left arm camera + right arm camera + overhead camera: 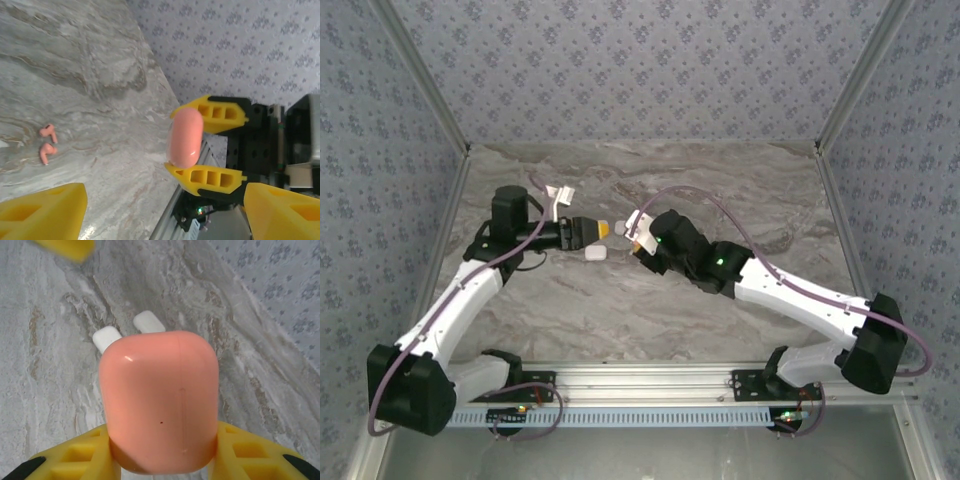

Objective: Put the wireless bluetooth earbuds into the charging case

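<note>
The coral-pink charging case (159,402) is closed and held above the table, with my right gripper (162,442) shut on its lower sides. In the left wrist view the same case (185,137) shows edge-on between the right gripper's yellow fingers (212,114). Two coral earbuds (48,142) lie side by side on the marble table (75,60), well apart from the case. My left gripper (162,202) is open with nothing between its fingers. It faces the right gripper (636,234) at the table's middle, and the left gripper (604,230) is just left of it.
Two white rounded pieces (106,338) (148,321) lie on the table just beyond the held case. A white piece (597,254) lies under the two grippers. Patterned walls close the table in on three sides, and a metal rail (650,380) runs along the near edge.
</note>
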Tool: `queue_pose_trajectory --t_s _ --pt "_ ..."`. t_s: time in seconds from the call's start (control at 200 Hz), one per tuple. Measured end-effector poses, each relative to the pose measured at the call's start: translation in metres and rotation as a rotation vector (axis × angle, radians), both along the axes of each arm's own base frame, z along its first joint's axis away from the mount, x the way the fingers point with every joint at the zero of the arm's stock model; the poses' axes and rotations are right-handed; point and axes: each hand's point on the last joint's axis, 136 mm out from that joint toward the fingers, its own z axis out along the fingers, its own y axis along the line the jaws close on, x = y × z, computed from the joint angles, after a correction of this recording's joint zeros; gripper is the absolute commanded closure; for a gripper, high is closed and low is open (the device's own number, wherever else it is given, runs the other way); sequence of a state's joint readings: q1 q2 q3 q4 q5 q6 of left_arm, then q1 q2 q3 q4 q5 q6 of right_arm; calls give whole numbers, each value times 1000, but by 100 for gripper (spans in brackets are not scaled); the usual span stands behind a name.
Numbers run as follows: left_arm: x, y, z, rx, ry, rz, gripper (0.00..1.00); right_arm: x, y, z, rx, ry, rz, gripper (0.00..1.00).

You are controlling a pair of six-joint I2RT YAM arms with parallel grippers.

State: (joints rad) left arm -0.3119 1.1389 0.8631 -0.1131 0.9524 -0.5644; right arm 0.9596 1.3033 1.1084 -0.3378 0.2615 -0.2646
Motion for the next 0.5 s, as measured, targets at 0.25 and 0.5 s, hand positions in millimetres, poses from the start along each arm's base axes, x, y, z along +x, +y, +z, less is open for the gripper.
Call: queue_pose_trajectory --t_s 0.25,0.5 --pt "-8 -29 2 -5 -16 -94 25 -2 1 9 14 -20 29 60" --pt "-14 -53 -2 0 -20 -171 44 -4 3 9 12 -20 46 60"
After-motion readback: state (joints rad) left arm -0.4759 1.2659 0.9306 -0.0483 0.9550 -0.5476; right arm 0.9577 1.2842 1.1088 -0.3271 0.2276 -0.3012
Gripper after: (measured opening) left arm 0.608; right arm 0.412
